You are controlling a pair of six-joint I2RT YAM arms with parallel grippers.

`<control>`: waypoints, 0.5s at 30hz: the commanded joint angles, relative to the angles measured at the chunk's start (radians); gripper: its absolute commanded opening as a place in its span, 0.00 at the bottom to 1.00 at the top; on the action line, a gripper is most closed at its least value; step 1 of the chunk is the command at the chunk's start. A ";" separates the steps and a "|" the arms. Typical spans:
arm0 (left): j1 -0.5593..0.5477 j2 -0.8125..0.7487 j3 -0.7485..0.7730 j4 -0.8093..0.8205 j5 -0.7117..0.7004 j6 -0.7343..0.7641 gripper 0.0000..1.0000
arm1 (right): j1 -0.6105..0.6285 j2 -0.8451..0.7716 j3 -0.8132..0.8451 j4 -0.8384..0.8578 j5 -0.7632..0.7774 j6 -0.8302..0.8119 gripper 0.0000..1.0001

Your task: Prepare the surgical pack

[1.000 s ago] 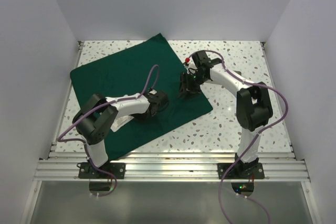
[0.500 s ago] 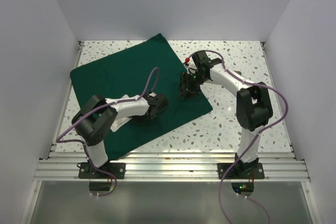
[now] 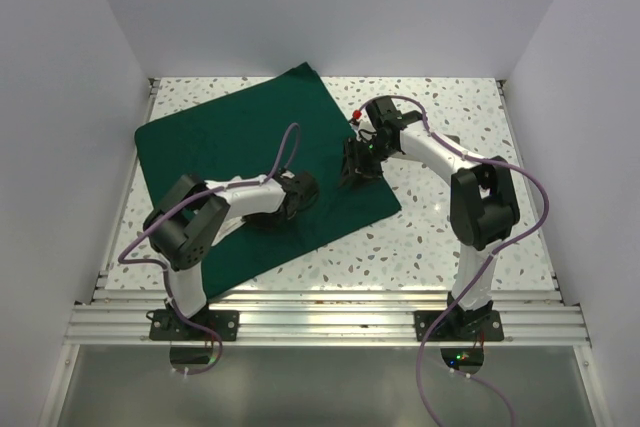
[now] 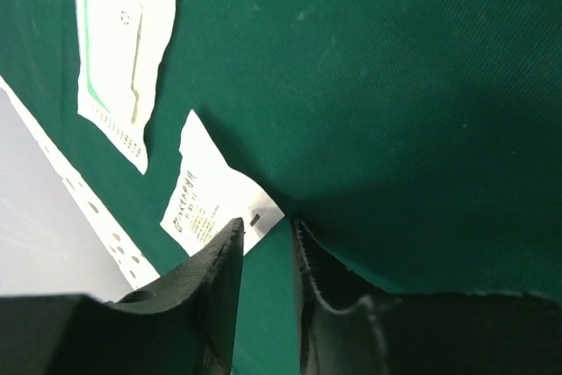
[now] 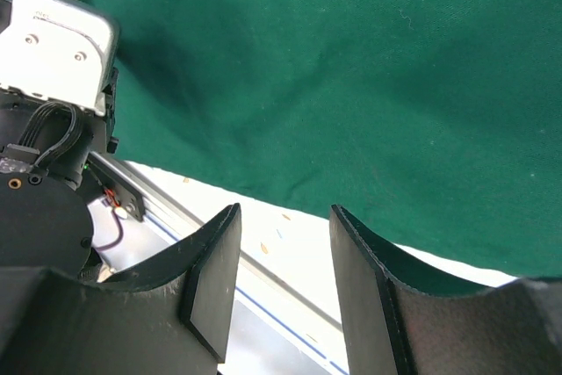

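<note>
Black print is showing on the small white paper packet [image 4: 215,195] lying just ahead of the left gripper [image 4: 263,252], but it is too blurred to read. Its corner is slipping under a raised fold of the large dark green woven cloth drape [image 4: 395,85]. Farther ahead and to the left, a second flat white packet with a green printed border [image 4: 123,50] is carrying faint, illegible symbols. The left jaws are sitting nearly together with green in the slit; whether they are pinching cloth I cannot tell. The right gripper [image 5: 285,217] is standing spread wide, grasping nothing, over the drape's hemmed edge where the speckled terrazzo table [image 3: 450,107] is showing beneath its fingers.
</note>
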 commanded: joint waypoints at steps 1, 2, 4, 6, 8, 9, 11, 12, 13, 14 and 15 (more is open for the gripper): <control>0.011 0.012 0.043 0.036 -0.005 0.002 0.32 | 0.004 -0.054 0.004 0.012 -0.018 -0.015 0.49; 0.012 0.012 0.045 0.035 -0.013 0.002 0.33 | 0.004 -0.052 0.006 0.012 -0.018 -0.016 0.49; 0.021 0.020 0.048 0.033 -0.017 0.001 0.34 | 0.002 -0.051 0.007 0.011 -0.020 -0.013 0.49; 0.027 0.023 0.051 0.024 -0.025 -0.007 0.34 | 0.004 -0.049 0.009 0.011 -0.020 -0.015 0.49; 0.037 0.018 0.050 0.036 -0.019 -0.002 0.34 | 0.002 -0.049 0.008 0.012 -0.020 -0.013 0.49; 0.041 0.020 0.046 0.041 -0.004 0.005 0.34 | 0.002 -0.049 0.007 0.014 -0.020 -0.013 0.49; 0.058 0.032 0.046 0.045 -0.003 0.010 0.34 | 0.002 -0.044 0.009 0.014 -0.023 -0.013 0.49; 0.061 0.035 0.045 0.048 -0.006 0.016 0.34 | 0.004 -0.044 0.009 0.014 -0.023 -0.012 0.49; 0.070 0.035 0.046 0.052 -0.008 0.021 0.33 | 0.004 -0.043 0.011 0.014 -0.023 -0.013 0.49; 0.076 0.037 0.048 0.058 -0.008 0.028 0.33 | 0.004 -0.041 0.014 0.013 -0.021 -0.013 0.49; 0.081 0.037 0.050 0.061 -0.008 0.033 0.31 | 0.004 -0.040 0.014 0.011 -0.021 -0.013 0.49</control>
